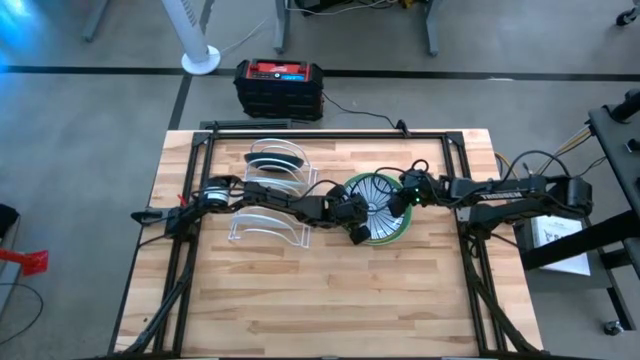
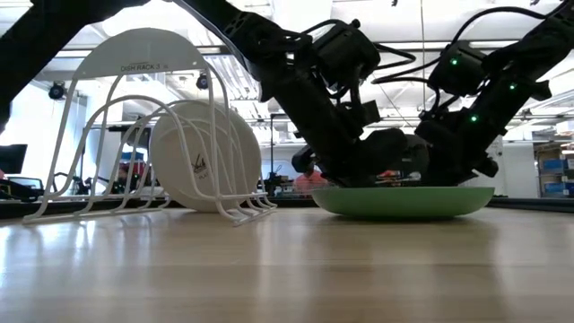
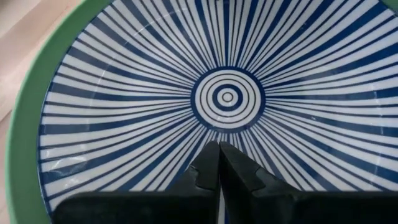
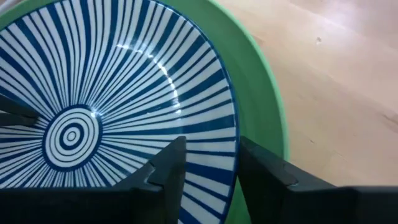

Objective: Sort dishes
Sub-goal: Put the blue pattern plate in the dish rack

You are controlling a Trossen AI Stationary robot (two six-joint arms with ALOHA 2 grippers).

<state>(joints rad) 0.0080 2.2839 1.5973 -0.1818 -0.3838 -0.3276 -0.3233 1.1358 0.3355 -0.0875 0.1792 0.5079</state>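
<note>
**Striped plate on green plate, both grippers over it**

White plate w/ blue radial lines (image 3: 227,96) sits stacked inside the light green plate (image 1: 392,236), right of table centre, beside the white wire rack (image 1: 272,190). Left gripper (image 3: 218,163) w/ fingers pressed together, holding nothing, tips over the striped plate near its centre rings. Right gripper (image 4: 208,163) partly open, fingers astride the striped plate's rim, not clearly gripping. A pale plate (image 2: 204,169) stands upright in the rack
</note>
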